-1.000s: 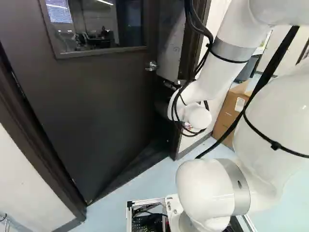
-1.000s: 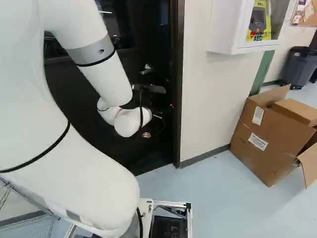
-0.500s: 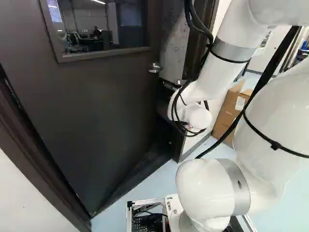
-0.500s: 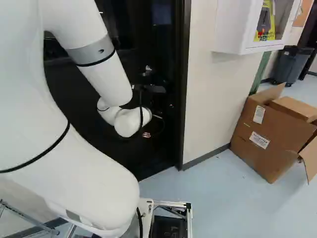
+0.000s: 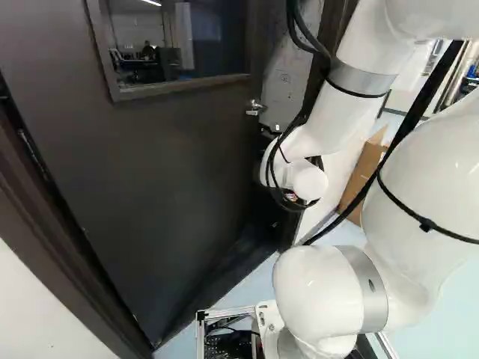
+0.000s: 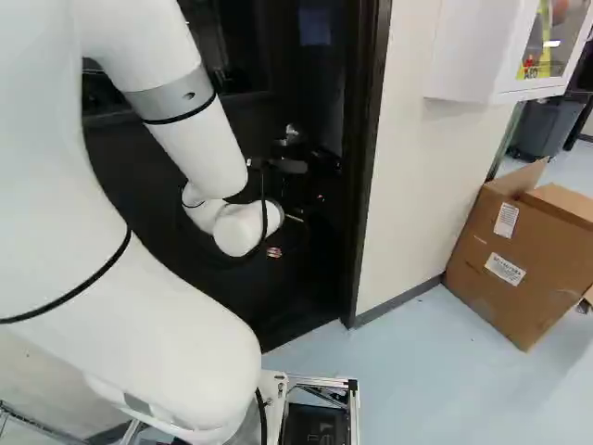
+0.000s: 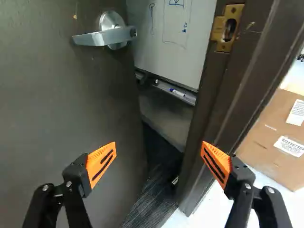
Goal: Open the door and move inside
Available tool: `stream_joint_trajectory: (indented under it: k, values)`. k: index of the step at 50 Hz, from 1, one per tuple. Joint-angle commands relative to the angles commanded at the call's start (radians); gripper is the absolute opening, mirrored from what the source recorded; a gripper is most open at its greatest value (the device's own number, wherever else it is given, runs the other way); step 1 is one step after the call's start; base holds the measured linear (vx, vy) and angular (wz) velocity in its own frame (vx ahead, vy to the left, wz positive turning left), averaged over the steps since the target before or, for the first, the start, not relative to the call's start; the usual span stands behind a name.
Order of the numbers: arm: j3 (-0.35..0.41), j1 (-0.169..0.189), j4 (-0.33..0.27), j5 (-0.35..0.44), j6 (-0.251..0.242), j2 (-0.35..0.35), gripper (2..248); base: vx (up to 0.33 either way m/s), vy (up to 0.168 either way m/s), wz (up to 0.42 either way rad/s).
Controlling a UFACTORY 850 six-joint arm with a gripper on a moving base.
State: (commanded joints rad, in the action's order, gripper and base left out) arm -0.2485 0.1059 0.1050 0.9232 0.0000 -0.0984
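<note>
Wrist view: the hand [image 7: 159, 148] is spread and empty, the ajar door [image 7: 71, 104] ahead of one finger, the frame [image 7: 213, 109] ahead of the other. Contact with the frame should be avoided as the door is pushed near its free edge.

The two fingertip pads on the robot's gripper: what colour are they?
Bright orange pads with black slots, clearest in the wrist view.

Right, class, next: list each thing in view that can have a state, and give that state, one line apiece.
Door: ajar
Handle: about level, ungripped
Gripper: open, empty
Box: top open
Whiteboard: drawn on
Marker: lying on the ledge
Cabinet: cannot tell if shut
</note>
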Motion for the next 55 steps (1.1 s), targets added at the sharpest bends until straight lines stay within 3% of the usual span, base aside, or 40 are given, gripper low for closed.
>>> stream_joint_trajectory:
  k: [22,55]
  values:
    - [0.000,0.000,0.000,0.000,0.000,0.000,247,0.111,0.079,-0.015]
    - [-0.014,-0.011,0.000,0.000,0.000,0.015,247,0.002,0.002,0.001]
